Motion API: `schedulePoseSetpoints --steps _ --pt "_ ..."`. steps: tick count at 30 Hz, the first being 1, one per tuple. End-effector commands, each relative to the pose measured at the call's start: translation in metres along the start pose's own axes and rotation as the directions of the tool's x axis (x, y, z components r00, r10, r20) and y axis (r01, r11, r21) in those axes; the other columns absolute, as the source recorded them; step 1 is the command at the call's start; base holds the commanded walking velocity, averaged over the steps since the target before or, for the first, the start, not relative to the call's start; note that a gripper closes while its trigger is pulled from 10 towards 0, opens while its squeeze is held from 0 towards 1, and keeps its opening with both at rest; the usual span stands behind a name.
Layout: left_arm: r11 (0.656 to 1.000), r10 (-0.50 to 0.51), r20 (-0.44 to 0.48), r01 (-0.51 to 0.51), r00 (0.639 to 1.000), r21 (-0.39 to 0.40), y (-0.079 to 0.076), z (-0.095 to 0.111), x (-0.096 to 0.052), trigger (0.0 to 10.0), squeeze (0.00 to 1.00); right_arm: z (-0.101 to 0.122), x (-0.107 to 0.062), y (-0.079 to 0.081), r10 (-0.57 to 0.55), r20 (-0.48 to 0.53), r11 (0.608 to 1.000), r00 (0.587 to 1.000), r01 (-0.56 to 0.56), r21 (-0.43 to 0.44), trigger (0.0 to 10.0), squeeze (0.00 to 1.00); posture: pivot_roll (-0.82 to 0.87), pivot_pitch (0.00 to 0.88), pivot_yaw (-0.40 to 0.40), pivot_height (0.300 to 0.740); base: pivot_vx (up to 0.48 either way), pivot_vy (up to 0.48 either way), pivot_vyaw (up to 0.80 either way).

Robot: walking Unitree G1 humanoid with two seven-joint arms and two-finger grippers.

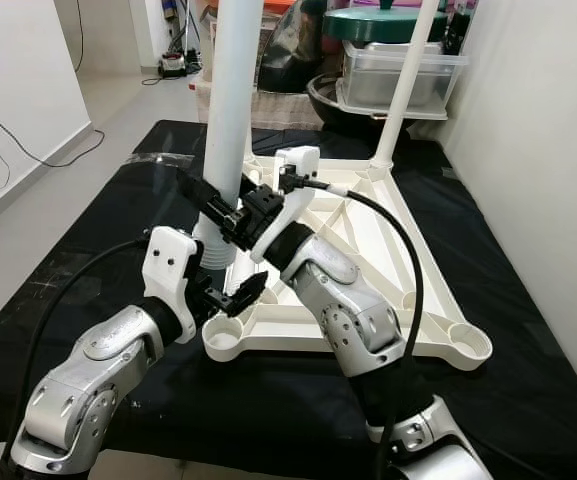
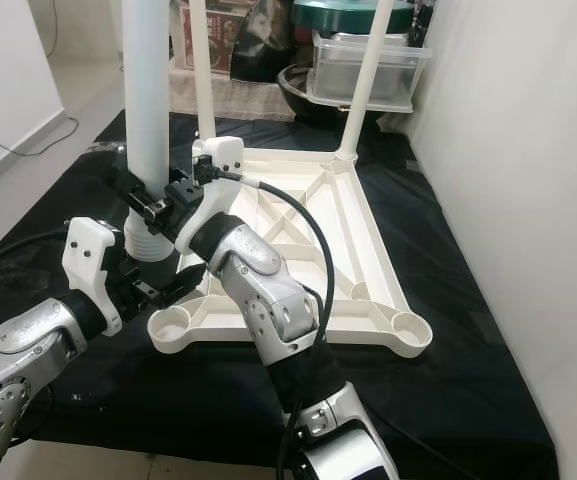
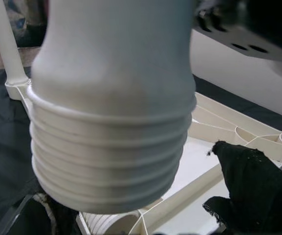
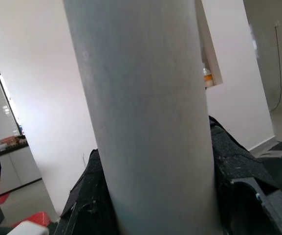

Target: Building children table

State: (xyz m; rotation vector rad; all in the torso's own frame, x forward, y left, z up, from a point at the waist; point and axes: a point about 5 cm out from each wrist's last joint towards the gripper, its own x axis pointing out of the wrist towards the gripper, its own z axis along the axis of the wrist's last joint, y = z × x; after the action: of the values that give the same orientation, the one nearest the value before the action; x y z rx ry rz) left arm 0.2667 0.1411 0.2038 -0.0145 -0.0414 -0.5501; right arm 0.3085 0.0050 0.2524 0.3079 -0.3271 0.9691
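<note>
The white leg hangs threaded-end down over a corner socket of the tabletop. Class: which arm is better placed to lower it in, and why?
Right. The right gripper is clamped around the leg, carrying it over the socket. The left gripper sits low beside the threads, better suited to steadying.

You have even, bright daylight with soft shadows in sharp head views, while the close white leg is blurred in both wrist views and the wall behind it glares in the right one.
</note>
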Motion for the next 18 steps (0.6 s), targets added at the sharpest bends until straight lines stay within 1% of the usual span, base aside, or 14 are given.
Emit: schedulePoseSetpoints --steps 1,4,7,9,10,12,18 --pt "1.000 -0.003 0.030 0.003 1.000 0.027 0.000 0.006 0.000 10.0 0.00 -0.023 -0.005 0.005 -0.011 -0.070 0.997 0.998 0.016 0.073 0.0 0.00 0.10 0.000 -0.093 0.740 0.000 0.000 0.00" --pt "1.000 -0.001 0.020 0.000 1.000 0.026 0.000 0.004 -0.001 10.0 0.00 -0.020 -0.004 -0.002 -0.038 -0.064 0.994 0.997 0.044 0.098 0.0 0.00 0.10 0.000 -0.091 0.740 0.000 0.000 0.00" --pt "1.000 -0.001 0.018 0.000 1.000 0.027 0.000 0.003 -0.002 10.0 0.00 -0.020 -0.004 -0.003 -0.042 -0.063 0.994 0.997 0.048 0.102 0.0 0.00 0.10 0.000 -0.091 0.740 0.000 0.000 0.00" --pt "1.000 -0.003 0.014 0.003 1.000 0.026 -0.001 0.002 -0.002 10.0 0.00 -0.017 -0.003 -0.008 -0.054 -0.063 0.982 0.997 0.065 0.180 0.0 0.00 0.10 0.000 -0.091 0.740 0.000 0.000 0.00" --pt "1.000 -0.003 0.014 0.003 1.000 0.026 -0.001 0.002 -0.002 10.0 0.00 -0.017 -0.003 -0.008 -0.054 -0.063 0.982 0.997 0.065 0.180 0.0 0.00 0.10 0.000 -0.091 0.740 0.000 0.000 0.00" --pt "1.000 -0.006 0.010 0.005 1.000 0.027 -0.002 0.001 -0.001 10.0 0.00 -0.016 -0.004 -0.010 -0.051 -0.066 0.973 0.996 0.065 0.223 0.0 0.00 0.10 0.000 -0.091 0.740 0.000 0.000 0.00" --pt "0.999 -0.011 0.000 0.011 1.000 0.030 -0.002 -0.001 -0.002 10.0 0.00 -0.015 -0.004 -0.014 -0.066 -0.064 0.967 0.996 0.080 0.241 0.0 0.00 0.10 0.000 -0.090 0.740 0.000 0.000 0.00"
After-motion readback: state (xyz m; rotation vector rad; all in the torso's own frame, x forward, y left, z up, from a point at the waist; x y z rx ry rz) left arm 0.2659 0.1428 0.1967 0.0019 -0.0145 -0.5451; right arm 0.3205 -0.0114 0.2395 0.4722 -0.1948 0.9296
